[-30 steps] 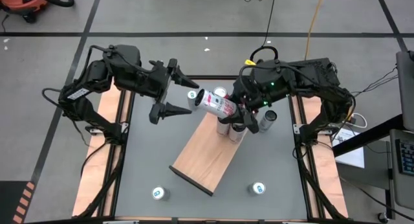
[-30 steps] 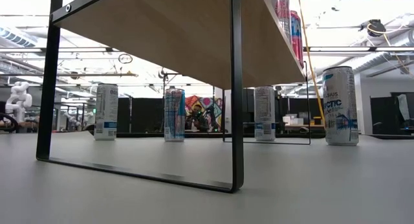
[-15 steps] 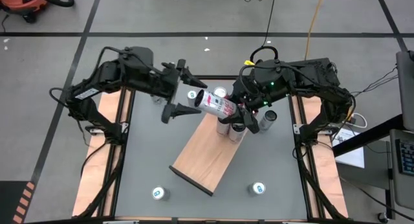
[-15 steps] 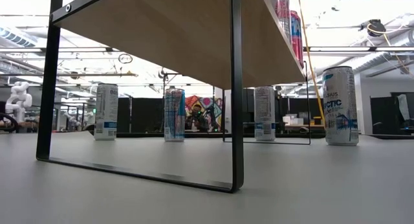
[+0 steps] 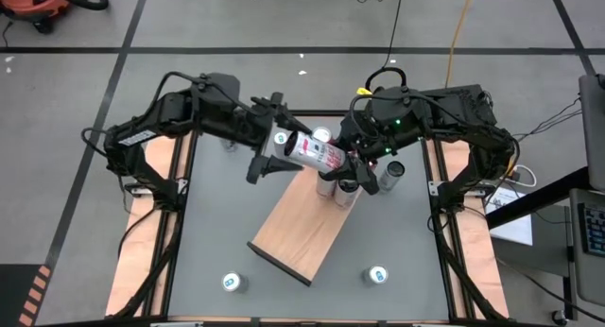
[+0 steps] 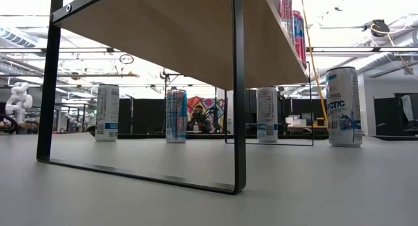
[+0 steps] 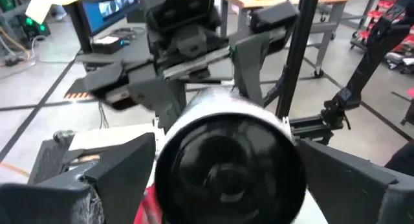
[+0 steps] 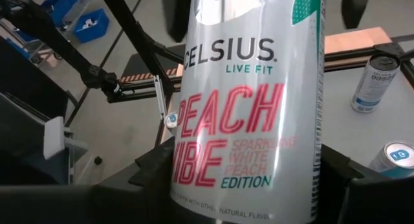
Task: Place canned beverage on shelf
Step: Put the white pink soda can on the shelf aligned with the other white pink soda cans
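Observation:
A white and pink can (image 5: 312, 152) hangs on its side above the far end of the shelf (image 5: 298, 228), with my right gripper (image 5: 354, 164) shut on it. My left gripper (image 5: 272, 138) is open at the can's free end (image 7: 226, 166), one finger (image 7: 90, 185) on each side and a gap to the can on both. Several other cans (image 5: 340, 190) stand upright on the shelf's far end. The low view shows the shelf's underside (image 6: 170, 30) and its black frame (image 6: 238, 89), but neither gripper. My right gripper pinches the can's round wall near the lower end of its label (image 8: 226, 185) between its two fingers (image 8: 149, 179). The fingers come slanting down from the table's right side and lie along the can. The can is lifted clear, lying nearly level, its other end toward the left arm.
Loose cans (image 5: 392, 174) stand on the grey table at the near left (image 5: 233, 283), the near right (image 5: 377, 275), right of the shelf and under the held can (image 5: 282, 138). The low view shows several standing cans (image 6: 343, 107) beyond the shelf frame.
My left gripper has moved toward the table's right edge and a little down, up to the held can, staying open; its fingers now straddle the can's free end. The can has kept still.

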{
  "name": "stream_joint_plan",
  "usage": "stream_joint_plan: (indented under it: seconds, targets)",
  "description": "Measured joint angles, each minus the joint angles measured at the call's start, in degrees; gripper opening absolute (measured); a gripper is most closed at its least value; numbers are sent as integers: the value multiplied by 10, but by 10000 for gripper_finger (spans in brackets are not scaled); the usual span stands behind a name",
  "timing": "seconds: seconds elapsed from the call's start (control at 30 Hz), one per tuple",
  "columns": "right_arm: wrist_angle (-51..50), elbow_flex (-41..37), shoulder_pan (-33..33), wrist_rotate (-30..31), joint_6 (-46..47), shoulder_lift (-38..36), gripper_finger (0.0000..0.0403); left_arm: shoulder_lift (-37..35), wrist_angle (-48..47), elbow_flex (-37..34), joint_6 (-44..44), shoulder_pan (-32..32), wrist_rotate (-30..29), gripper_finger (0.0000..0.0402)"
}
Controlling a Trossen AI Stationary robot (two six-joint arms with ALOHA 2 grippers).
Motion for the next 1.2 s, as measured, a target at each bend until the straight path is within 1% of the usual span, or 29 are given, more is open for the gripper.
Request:
stream_joint_plan:
  seconds: [0.23,0.3,0.5,0.63,0.8,1.2]
  targets:
    - [2,0,0,0,1,0,228,0,1,0,0,-5,-1,378]
    - [2,0,0,0,1,0,228,0,1,0,0,-5,-1,372]
    - [10,0,0,0,1,0,228,0,-1,0,1,-5,-5,324]
    - [13,0,0,0,1,0,228,0,0,0,1,-5,-18,289]
    - [15,0,0,-1,2,1,228,0,-1,0,4,-5,-19,261]
    - [15,0,0,-1,2,1,228,-1,0,0,2,-5,-18,258]
